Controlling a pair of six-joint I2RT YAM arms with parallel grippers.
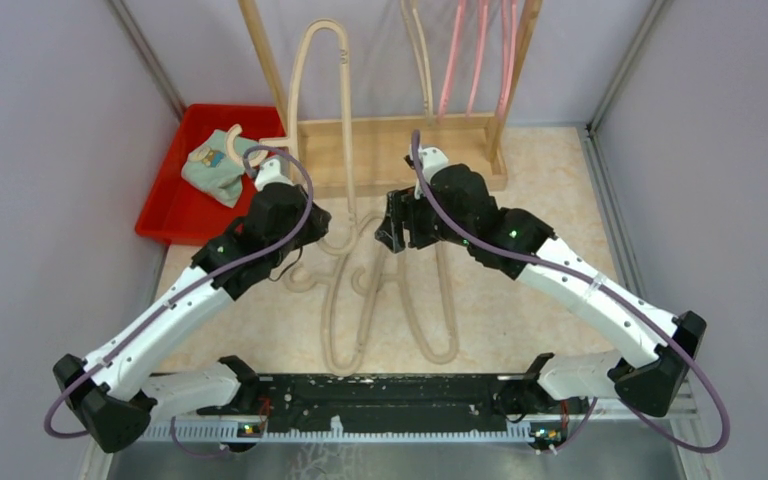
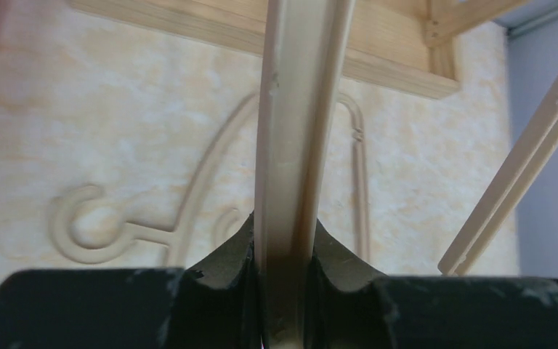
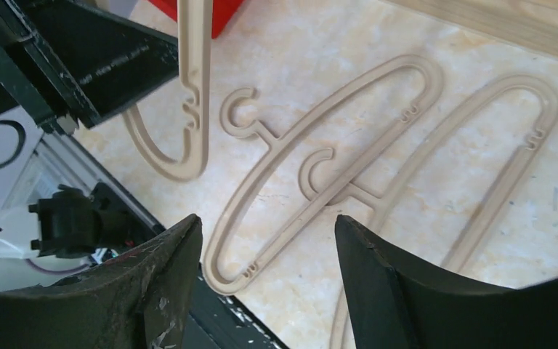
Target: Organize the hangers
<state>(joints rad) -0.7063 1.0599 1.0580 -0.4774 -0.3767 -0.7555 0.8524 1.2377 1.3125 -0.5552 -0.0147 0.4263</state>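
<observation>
left gripper (image 2: 283, 236) tight around beige hanger (image 2: 301, 109)

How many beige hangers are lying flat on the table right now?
2, overlapping mid-table: one hanger nearer the left arm, the other nearer the right arm. The arms might hide more.

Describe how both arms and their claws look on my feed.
The left arm and right arm have white shells, black joint housings, a small green light, and a purple cable looping alongside. The left claw and right claw are black, scuffed with pale flecks.
</observation>
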